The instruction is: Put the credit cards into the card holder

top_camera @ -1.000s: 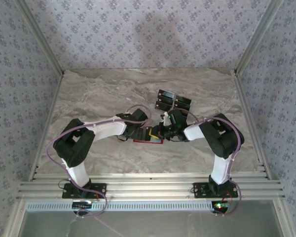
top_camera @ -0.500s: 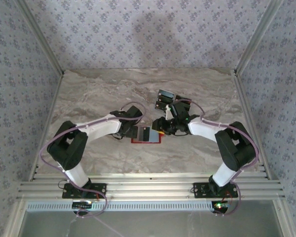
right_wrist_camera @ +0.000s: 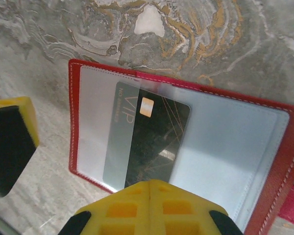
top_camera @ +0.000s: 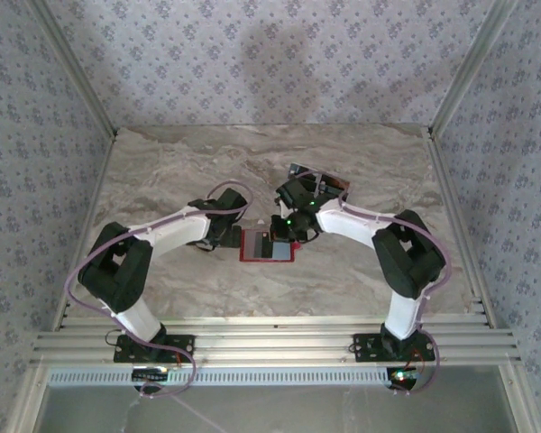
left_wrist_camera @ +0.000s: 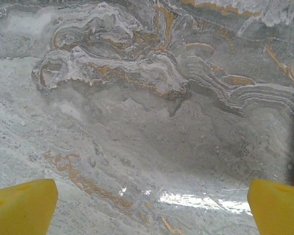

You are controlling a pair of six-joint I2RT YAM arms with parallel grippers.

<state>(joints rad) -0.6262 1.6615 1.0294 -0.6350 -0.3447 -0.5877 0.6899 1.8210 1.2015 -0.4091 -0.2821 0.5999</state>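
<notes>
Red card holder point(right_wrist_camera: 74, 117), credit card point(right_wrist_camera: 157, 142) tucked inside, right claw point(right_wrist_camera: 149, 190) closed, left claw point(left_wrist_camera: 152, 201) withdrawn leftward, spread wide

The wallet point(top_camera: 257, 246) lies open on the table point(top_camera: 162, 171) — left gripper point(top_camera: 233, 236) beside its left edge, right gripper point(top_camera: 284, 230) over its far edge — cards point(top_camera: 335, 185) just behind.

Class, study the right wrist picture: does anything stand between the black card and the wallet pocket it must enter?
Nothing visible does. The card lies on the open wallet with one end already under the clear pocket. The shut right gripper sits at its near edge.
</notes>
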